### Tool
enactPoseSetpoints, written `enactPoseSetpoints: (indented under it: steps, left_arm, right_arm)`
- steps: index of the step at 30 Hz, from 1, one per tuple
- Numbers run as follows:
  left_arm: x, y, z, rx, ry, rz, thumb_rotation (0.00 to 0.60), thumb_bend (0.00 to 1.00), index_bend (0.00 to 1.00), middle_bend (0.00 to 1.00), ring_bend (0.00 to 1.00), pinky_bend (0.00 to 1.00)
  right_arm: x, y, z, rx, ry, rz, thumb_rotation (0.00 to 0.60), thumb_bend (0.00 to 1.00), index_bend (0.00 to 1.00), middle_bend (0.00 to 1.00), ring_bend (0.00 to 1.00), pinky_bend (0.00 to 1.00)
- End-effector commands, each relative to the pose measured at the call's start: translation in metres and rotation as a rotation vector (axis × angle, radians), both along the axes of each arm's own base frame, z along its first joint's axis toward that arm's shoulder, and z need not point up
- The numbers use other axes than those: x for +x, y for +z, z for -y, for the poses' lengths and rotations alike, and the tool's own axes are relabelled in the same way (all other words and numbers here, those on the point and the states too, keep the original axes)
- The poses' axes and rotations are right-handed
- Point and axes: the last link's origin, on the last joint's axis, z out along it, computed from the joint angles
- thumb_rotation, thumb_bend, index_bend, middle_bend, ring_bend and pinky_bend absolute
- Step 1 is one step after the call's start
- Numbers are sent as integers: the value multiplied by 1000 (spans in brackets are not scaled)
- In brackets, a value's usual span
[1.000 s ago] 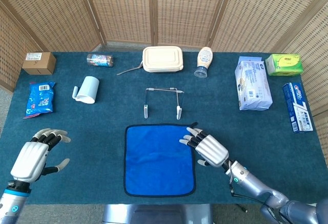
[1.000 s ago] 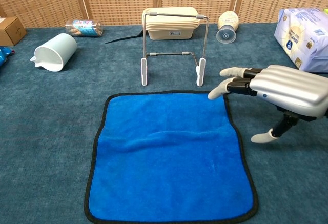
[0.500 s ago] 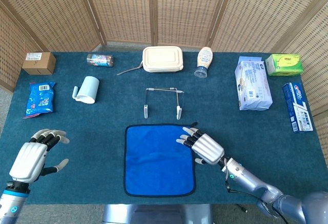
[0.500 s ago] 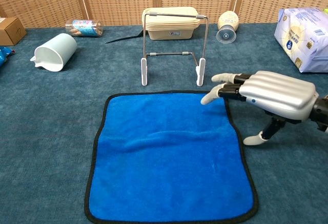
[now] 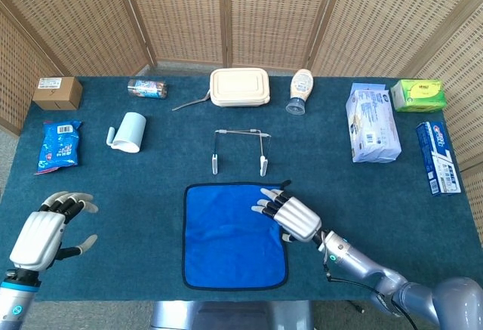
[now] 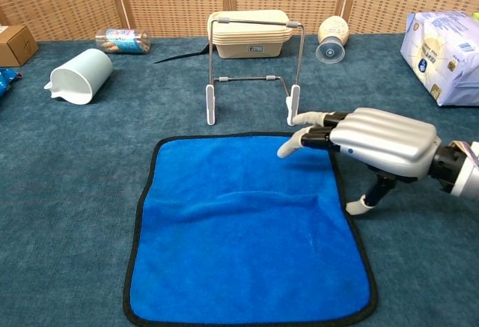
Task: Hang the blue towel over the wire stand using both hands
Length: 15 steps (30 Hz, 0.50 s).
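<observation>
On the blue surface (image 5: 136,186), a towel (image 5: 230,233) lying flat, just in front of the wire stand (image 5: 239,149) and not on it. Right hand (image 5: 288,214) over the towel's far right corner, fingers (image 6: 303,138) spread apart and stretched out, thumb down by the edge, holding nothing. Left hand (image 5: 45,232) off to the left side, well away from the towel, fingers apart too, holding nothing. Behind the stand, a lunch box (image 5: 239,87) and a bottle; left of it, a cup (image 5: 127,131) lying on its side.

The blue towel (image 5: 234,233) lies flat on the counter (image 5: 151,171) below the wire stand (image 5: 239,149). The right robot hand (image 5: 287,214) is spread over the towel's upper right corner; the left robot hand (image 5: 45,232) is spread, well apart.
</observation>
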Motion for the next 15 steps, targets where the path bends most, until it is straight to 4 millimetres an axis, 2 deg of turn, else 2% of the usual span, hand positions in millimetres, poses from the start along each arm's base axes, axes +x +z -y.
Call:
enactPoseSetpoints:
  steps: [1, 7, 15]
  left_arm:
    - [-2, 0, 1, 1, 4, 3, 600, 320, 391, 313, 268, 197]
    - [-8, 3, 4, 11, 19, 7, 600, 321, 391, 313, 268, 197]
    - [-11, 4, 5, 16, 17, 12, 600, 320, 391, 313, 268, 197]
  right_arm:
    - [5, -3, 1, 3, 8, 1, 600, 97, 194, 222, 54, 205]
    - [20, -14, 6, 9, 35, -2, 600, 127, 195, 222, 54, 205]
    - [27, -20, 9, 14, 39, 5, 600, 156, 200, 223, 61, 205]
